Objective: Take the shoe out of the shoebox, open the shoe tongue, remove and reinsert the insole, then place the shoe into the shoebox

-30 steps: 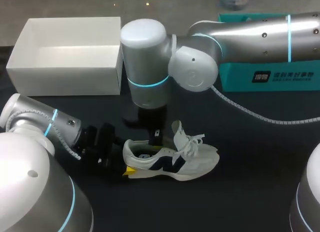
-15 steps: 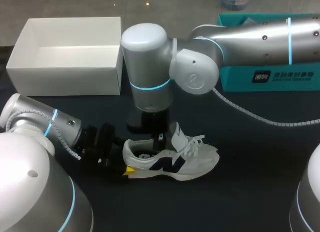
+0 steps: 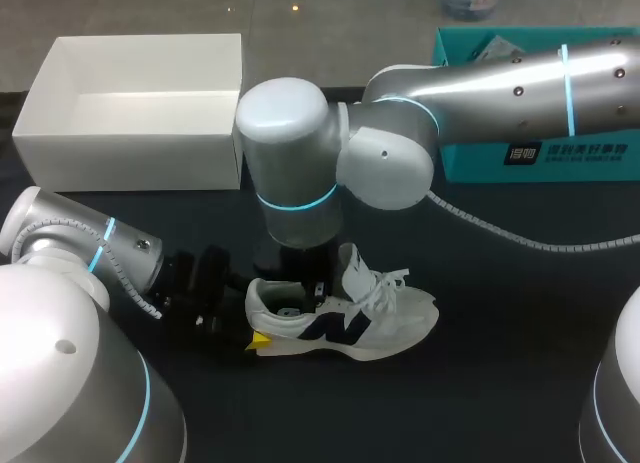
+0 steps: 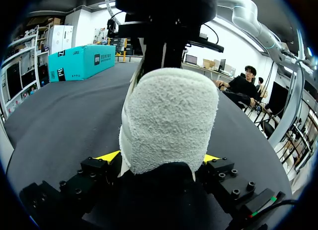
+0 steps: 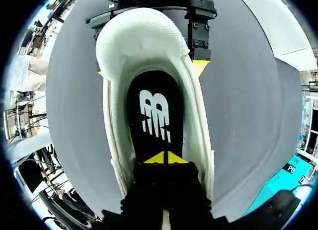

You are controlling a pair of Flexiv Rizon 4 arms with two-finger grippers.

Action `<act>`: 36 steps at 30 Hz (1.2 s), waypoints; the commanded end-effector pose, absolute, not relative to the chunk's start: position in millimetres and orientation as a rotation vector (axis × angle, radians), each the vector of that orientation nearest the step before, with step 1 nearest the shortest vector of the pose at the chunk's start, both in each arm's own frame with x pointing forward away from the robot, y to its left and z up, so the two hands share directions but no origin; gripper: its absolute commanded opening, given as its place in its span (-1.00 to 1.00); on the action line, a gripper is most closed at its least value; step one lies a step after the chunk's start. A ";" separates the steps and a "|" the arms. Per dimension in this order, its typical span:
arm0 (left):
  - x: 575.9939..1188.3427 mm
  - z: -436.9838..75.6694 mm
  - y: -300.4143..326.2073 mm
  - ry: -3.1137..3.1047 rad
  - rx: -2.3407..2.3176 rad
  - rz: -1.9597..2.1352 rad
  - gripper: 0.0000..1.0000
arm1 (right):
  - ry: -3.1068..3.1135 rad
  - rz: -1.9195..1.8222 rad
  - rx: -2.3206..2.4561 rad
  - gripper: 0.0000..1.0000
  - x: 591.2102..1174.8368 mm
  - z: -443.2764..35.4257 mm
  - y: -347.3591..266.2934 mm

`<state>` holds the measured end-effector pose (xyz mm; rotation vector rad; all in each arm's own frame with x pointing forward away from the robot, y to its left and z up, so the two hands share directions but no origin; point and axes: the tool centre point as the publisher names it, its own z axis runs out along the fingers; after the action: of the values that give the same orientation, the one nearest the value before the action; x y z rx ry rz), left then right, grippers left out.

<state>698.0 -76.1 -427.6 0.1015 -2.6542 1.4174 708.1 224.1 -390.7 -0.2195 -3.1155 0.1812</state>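
A white shoe [image 3: 385, 323] with a dark side logo lies upright on the black table, heel to the left, tongue [image 3: 352, 263] pulled up. My left gripper [image 3: 257, 321] holds its heel [image 4: 166, 120], one yellow-tipped finger [image 4: 110, 156] on each side. My right gripper [image 3: 315, 288] comes down from above into the shoe's opening. In the right wrist view its tips [image 5: 165, 158] are shut together and rest on the black insole [image 5: 151, 120], which lies flat inside the shoe. The open white shoebox [image 3: 130, 158] stands at the back left with nothing in it.
A teal box [image 3: 540, 153] stands at the back right, partly behind my right arm [image 3: 480, 83]. A grey cable [image 3: 500, 228] trails from that arm across the table. The cloth in front of and right of the shoe is bare.
My right arm has come down and a little left, bringing its shut gripper lower into the shoe's opening. The left arm and the shoe have stayed in place.
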 end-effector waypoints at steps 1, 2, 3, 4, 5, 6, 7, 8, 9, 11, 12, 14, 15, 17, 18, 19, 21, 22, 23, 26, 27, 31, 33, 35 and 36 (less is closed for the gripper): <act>700.2 -432.5 -75.7 -2.654 0.103 1.416 -1.00 | -3.139 0.186 -0.228 -1.00 708.4 -391.2 222.2; 700.2 -432.5 -75.7 -2.654 0.103 1.416 -1.00 | -3.144 0.190 -0.229 -1.00 709.3 -391.4 221.8; 700.2 -432.5 -75.7 -2.654 0.103 1.416 -1.00 | -3.148 0.188 -0.228 -1.00 710.3 -391.4 221.2; 700.2 -432.5 -75.7 -2.654 0.103 1.416 -1.00 | -3.151 0.188 -0.234 -1.00 711.2 -391.8 220.0; 700.2 -432.5 -75.7 -2.654 0.103 1.416 -1.00 | -3.158 0.182 -0.238 -1.00 711.7 -392.3 219.3; 700.2 -432.5 -75.7 -2.654 0.103 1.416 -1.00 | -3.164 0.172 -0.237 -1.00 712.1 -392.6 218.3; 700.2 -432.5 -75.7 -2.654 0.103 1.416 -1.00 | -3.170 0.170 -0.238 -0.84 712.5 -393.1 217.5; 700.2 -432.5 -75.7 -2.654 0.103 1.416 -1.00 | -3.174 0.155 -0.236 -0.61 713.2 -394.1 216.8; 700.2 -432.5 -75.7 -2.654 0.103 1.416 -1.00 | -3.173 0.155 -0.237 -0.59 714.1 -395.6 216.3; 700.2 -432.5 -75.7 -2.654 0.103 1.416 -1.00 | -3.174 0.153 -0.234 -0.54 715.7 -398.8 216.8; 700.2 -432.5 -75.7 -2.654 0.103 1.416 -1.00 | -3.175 0.146 -0.233 -0.53 716.6 -401.1 216.9; 700.2 -432.5 -75.7 -2.654 0.103 1.416 -1.00 | -3.179 0.141 -0.225 -0.38 718.4 -404.8 218.2; 700.2 -432.5 -75.7 -2.654 0.103 1.416 -1.00 | -3.179 0.140 -0.224 -0.33 718.8 -405.8 218.5; 700.2 -432.5 -75.7 -2.654 0.103 1.416 -1.00 | -3.176 0.130 -0.227 -0.27 720.0 -410.0 219.2; 700.2 -432.5 -75.7 -2.654 0.103 1.416 -1.00 | -3.176 0.122 -0.230 -0.25 720.2 -411.6 219.3; 700.2 -432.5 -75.7 -2.654 0.103 1.416 -1.00 | -3.175 0.121 -0.231 -0.25 720.3 -413.0 219.6; 700.2 -432.5 -75.7 -2.654 0.103 1.416 -1.00 | -3.159 0.122 -0.236 -0.22 720.2 -417.5 220.8; 700.2 -432.5 -75.7 -2.654 0.103 1.416 -1.00 | -3.152 0.114 -0.234 -0.22 719.6 -419.7 221.7; 700.2 -432.5 -75.7 -2.654 0.103 1.416 -1.00 | -3.142 0.108 -0.230 -0.21 718.4 -422.0 223.2; 700.2 -432.5 -75.7 -2.654 0.103 1.416 -1.00 | -3.110 0.104 -0.225 -0.22 714.6 -425.9 226.3; 700.2 -432.5 -75.7 -2.654 0.103 1.416 -1.00 | -3.106 0.102 -0.225 -0.22 713.1 -426.9 227.2; 700.2 -432.5 -75.7 -2.654 0.103 1.416 -1.00 | -3.065 0.081 -0.231 -0.54 706.8 -432.0 230.8; 700.2 -432.5 -75.7 -2.654 0.103 1.416 -1.00 | -3.055 0.075 -0.230 -0.87 705.0 -434.9 231.8; 700.2 -432.5 -75.7 -2.654 0.103 1.416 -1.00 | -3.037 0.059 -0.235 -1.00 704.1 -437.7 232.5; 700.2 -432.5 -75.7 -2.654 0.103 1.416 -1.00 | -3.029 0.052 -0.235 -1.00 703.8 -438.6 233.0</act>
<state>697.9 -75.4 -428.4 0.1006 -2.6551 1.4166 705.3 227.6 -412.0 -0.2376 -3.0387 0.0636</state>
